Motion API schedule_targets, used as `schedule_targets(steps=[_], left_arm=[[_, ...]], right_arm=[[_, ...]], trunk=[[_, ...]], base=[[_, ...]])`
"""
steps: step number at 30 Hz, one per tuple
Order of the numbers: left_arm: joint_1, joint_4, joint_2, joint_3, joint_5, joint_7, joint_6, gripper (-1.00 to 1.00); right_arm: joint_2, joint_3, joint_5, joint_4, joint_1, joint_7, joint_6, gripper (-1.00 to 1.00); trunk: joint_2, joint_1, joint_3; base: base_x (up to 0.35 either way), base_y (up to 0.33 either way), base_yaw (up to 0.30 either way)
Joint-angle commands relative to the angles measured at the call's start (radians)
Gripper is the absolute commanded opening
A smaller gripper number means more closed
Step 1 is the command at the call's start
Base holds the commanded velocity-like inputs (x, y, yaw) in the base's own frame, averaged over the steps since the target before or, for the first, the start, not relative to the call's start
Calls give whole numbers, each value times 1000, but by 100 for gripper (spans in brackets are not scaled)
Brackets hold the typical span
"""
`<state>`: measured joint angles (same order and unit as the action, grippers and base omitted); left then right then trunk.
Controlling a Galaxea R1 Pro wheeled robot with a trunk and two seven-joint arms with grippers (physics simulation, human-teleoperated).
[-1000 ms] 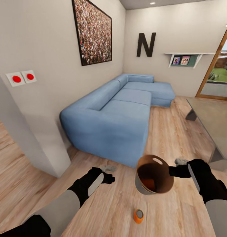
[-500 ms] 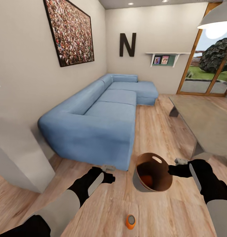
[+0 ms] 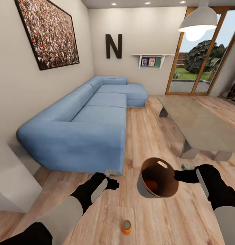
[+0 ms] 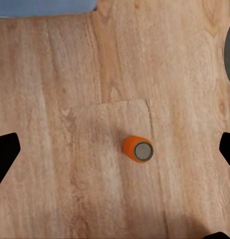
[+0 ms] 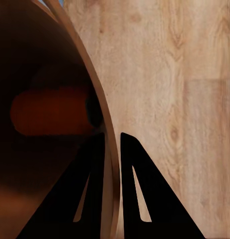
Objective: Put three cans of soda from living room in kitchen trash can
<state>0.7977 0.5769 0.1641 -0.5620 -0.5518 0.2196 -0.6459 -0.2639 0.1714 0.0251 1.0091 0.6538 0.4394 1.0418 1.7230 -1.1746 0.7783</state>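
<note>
The right tool pinches the thin wall of the bin, one finger inside and one outside. The bin hangs tilted, its mouth towards 1 o'clock, with an orange can inside. With such a narrow grip the bin could swing or slip, and I think this can could roll out. The left tool hovers with its fingers wide apart, holding nothing. Another can stands upright on the floor at 6 o'clock; the base could knock it over.
</note>
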Motion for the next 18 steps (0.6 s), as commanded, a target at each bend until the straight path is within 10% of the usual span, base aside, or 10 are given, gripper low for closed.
schedule_targets(steps=[1, 18], left_arm=[[0, -1, 0, 0, 0, 0, 0, 100], [-1, -5, 0, 1, -2, -13, -1, 100]], right_arm=[[0, 0, -33, 0, 1, 5, 5, -100], [-1, 1, -33, 0, 1, 5, 5, -100]], trunk=[[0, 0, 0], [0, 0, 0]], base=[[0, 84, -286], [4, 190, -286]])
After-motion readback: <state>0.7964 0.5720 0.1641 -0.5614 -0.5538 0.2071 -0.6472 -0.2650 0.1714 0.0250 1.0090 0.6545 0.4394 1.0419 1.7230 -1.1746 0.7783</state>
